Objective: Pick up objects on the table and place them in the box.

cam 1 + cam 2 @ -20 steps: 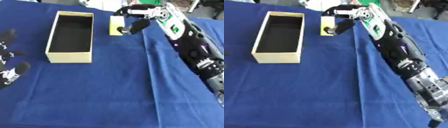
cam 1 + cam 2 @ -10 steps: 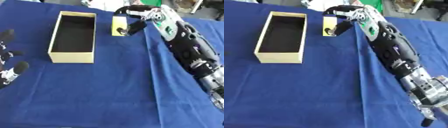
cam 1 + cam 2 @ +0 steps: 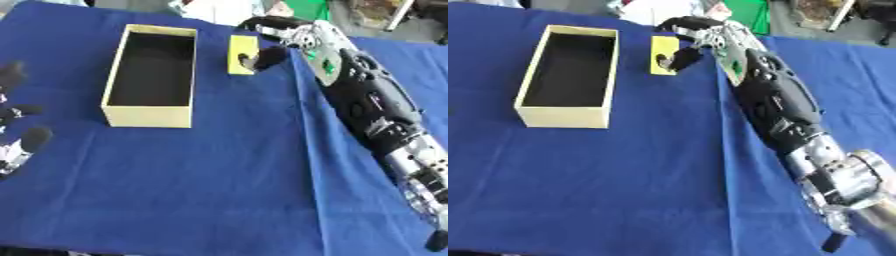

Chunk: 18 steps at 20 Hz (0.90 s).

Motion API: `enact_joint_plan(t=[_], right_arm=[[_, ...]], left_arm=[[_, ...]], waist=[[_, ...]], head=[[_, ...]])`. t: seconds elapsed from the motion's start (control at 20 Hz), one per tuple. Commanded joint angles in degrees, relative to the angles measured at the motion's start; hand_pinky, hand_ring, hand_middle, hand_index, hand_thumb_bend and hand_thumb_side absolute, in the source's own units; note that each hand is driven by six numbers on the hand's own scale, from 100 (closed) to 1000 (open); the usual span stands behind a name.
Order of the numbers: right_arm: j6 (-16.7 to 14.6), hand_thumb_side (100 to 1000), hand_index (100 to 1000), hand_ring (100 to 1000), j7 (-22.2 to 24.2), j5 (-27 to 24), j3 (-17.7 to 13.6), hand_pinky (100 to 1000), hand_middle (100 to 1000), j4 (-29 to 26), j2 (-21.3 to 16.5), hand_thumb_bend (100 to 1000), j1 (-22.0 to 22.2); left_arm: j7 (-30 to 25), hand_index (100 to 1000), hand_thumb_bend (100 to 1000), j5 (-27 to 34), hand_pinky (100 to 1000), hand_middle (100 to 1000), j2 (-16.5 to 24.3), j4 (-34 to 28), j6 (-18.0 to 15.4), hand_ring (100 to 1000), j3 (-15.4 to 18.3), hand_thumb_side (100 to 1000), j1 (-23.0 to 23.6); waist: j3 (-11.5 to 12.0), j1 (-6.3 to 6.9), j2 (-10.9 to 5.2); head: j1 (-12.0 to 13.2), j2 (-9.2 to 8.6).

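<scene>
I've got my right hand (image 3: 262, 54) reaching over the small flat yellow block (image 3: 241, 54), fingers curled down onto it, thumb low at its near edge; not yet a closed pinch, I judge. The block lies just right of the open pale-yellow cardboard box (image 3: 149, 116), long axis parallel to the box's. My left hand (image 3: 17, 125) rests open, well left of the box, on the blue-clothed tabletop (image 3: 219, 190).

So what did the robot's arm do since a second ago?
Not much. The right hand stays curled at the yellow block beside the box, without lifting it. The whole picture shifted slightly, so the camera moved. The box stays empty, and the left hand rests open at the left edge.
</scene>
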Motion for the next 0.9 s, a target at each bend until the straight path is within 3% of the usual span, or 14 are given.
enact_joint_plan(t=[0.05,0.4,0.55,0.65,0.7,0.75,0.9], right_arm=[[0.25,488,1000,1000,-1.15,1.36,-1.10,929,993,0.72,-0.73,100,-1.60],[1.04,476,1000,1000,-2.12,2.66,-1.93,925,966,2.80,-0.80,100,-1.43],[1.13,393,1000,1000,-2.61,2.90,-2.10,900,823,3.12,-0.73,100,-1.24],[1.08,248,1000,973,-3.41,2.88,-2.23,875,675,3.07,-0.73,100,-1.13],[1.02,238,1000,969,-3.93,2.81,-2.27,873,661,2.98,-0.75,100,-1.07],[0.93,140,1000,936,-4.53,2.66,-2.32,853,557,2.81,-0.78,100,-1.04],[0.51,100,1000,917,-6.50,2.21,-2.24,845,513,1.89,-0.96,100,-0.96]], left_arm=[[-0.13,952,813,0.17,718,949,0.91,-0.84,-0.10,1000,-0.06,572,-0.96],[-0.10,952,805,0.32,718,948,0.86,-0.83,-0.08,1000,-0.04,575,-0.92],[-0.08,952,797,0.33,718,948,0.81,-0.80,-0.05,1000,-0.01,578,-0.86],[-0.01,952,788,0.35,718,948,0.76,-0.79,0.00,1000,0.01,581,-0.86],[0.03,952,787,0.36,718,948,0.75,-0.78,0.03,1000,0.02,581,-0.86],[0.07,952,780,0.35,718,948,0.74,-0.76,0.07,1000,0.03,583,-0.85],[0.20,952,777,0.33,718,947,0.74,-0.76,0.16,1000,0.08,582,-0.83]], waist=[[0.29,0.49,-0.76],[1.00,0.56,-0.54],[1.00,0.53,-0.52],[0.95,0.49,-0.53],[0.91,0.48,-0.54],[0.87,0.46,-0.56],[0.75,0.41,-0.63]], head=[[-0.37,-0.82],[-0.58,-0.95],[-0.58,-0.84],[-0.59,-0.78],[-0.59,-0.76],[-0.59,-0.75],[-0.57,-0.73]])
